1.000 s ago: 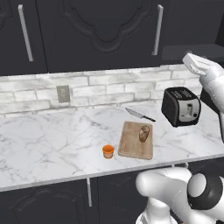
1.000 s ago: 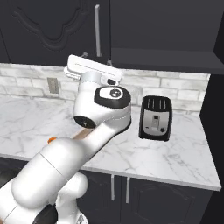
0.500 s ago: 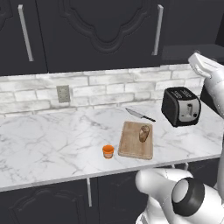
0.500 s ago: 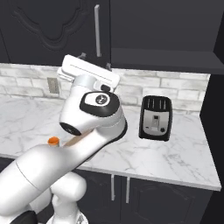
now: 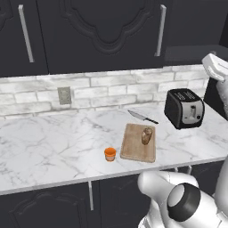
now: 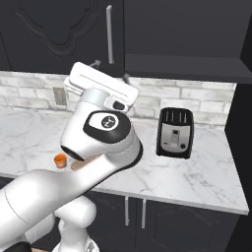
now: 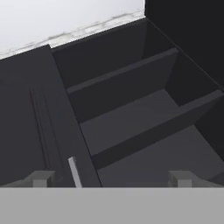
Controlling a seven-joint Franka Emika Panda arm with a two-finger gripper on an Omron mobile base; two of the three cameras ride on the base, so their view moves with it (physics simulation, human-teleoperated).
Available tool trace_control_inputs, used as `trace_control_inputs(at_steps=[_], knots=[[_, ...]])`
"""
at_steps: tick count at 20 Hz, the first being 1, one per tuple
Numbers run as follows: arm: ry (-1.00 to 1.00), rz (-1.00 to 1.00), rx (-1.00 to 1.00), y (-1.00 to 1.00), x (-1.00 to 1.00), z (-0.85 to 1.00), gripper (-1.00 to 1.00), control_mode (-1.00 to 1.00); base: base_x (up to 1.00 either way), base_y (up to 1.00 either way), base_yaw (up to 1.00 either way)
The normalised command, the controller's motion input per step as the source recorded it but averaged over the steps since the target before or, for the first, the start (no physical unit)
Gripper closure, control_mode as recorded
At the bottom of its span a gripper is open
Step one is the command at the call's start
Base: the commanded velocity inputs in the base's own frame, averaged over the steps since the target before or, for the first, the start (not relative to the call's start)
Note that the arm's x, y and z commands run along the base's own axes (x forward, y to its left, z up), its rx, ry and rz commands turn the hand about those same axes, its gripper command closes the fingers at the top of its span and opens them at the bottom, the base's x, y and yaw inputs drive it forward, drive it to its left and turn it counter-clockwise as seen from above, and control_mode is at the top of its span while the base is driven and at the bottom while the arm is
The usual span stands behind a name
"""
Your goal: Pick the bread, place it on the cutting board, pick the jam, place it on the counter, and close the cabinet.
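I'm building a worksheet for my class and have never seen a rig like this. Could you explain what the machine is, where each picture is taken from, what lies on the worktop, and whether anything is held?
This is a rendered kitchen with a white robot arm on a driving base. Two pictures come from cameras on the base, behind the arm to its left and right. The third looks along the gripper, whose open jaws hold nothing, into the dark upper cabinet with bare shelves. On the white marble counter lie a light wooden cutting board with the small brown bread piece standing on it, a squat orange jam jar beside the board, a knife and a black toaster.
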Motion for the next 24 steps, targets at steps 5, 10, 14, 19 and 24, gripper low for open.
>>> trace_control_inputs(at_steps=[5,10,14,19,24], knots=[[0.0,0.0,0.0,-0.31,-0.47,0.23,-1.0,-1.0,0.0,0.0,0.0],[0.03,0.0,0.0,-0.29,-0.47,0.28,-1.0,-1.0,0.0,0.0,0.0],[0.05,0.0,0.0,-0.28,-0.53,0.3,-1.0,-1.0,0.0,0.0,0.0],[0.07,0.0,0.0,-0.28,-0.59,0.27,-1.0,-1.0,0.0,0.0,0.0],[0.07,0.0,0.0,-0.28,-0.67,0.21,-1.0,-1.0,0.0,0.0,0.0]])
